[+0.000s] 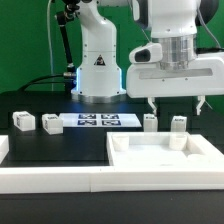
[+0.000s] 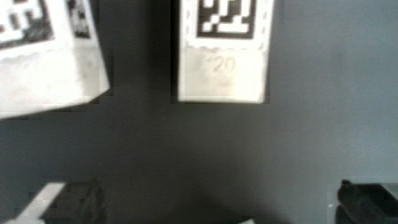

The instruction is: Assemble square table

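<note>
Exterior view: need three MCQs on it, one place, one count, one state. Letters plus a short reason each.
1. Where does the gripper hang?
A) over the two leg blocks at the exterior view's right of the marker board
B) over the pair at its left
C) over the marker board itself

2. How many leg blocks are in view?
A) two
B) four
C) six

3. The gripper is:
A) shut on a leg block
B) open and empty
C) shut and empty

Answers:
1 A, it hangs above the right pair.
2 B, two stand on each side of the marker board.
3 B, its fingers stand wide apart with nothing between them.
</note>
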Robot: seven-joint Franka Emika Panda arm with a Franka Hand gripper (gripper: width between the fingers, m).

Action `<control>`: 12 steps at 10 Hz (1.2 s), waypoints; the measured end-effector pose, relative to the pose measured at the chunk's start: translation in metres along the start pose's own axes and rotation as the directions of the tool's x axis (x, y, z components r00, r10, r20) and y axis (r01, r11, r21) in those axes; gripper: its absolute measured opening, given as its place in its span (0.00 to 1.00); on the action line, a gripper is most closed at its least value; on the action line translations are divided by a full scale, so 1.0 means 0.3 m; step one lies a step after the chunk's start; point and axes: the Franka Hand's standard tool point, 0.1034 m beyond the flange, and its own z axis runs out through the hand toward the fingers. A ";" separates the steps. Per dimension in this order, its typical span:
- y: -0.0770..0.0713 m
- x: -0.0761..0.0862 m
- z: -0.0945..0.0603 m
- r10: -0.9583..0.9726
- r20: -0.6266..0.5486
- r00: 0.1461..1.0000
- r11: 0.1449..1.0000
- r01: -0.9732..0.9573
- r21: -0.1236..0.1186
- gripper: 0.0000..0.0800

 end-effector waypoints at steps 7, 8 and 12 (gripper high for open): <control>0.021 -0.006 0.018 -0.121 0.301 0.946 0.992 0.122 0.017 0.81; 0.011 -0.003 0.016 -0.136 0.351 0.927 0.990 0.135 0.026 0.81; 0.012 -0.025 0.022 -0.118 0.585 0.802 0.991 0.129 0.024 0.81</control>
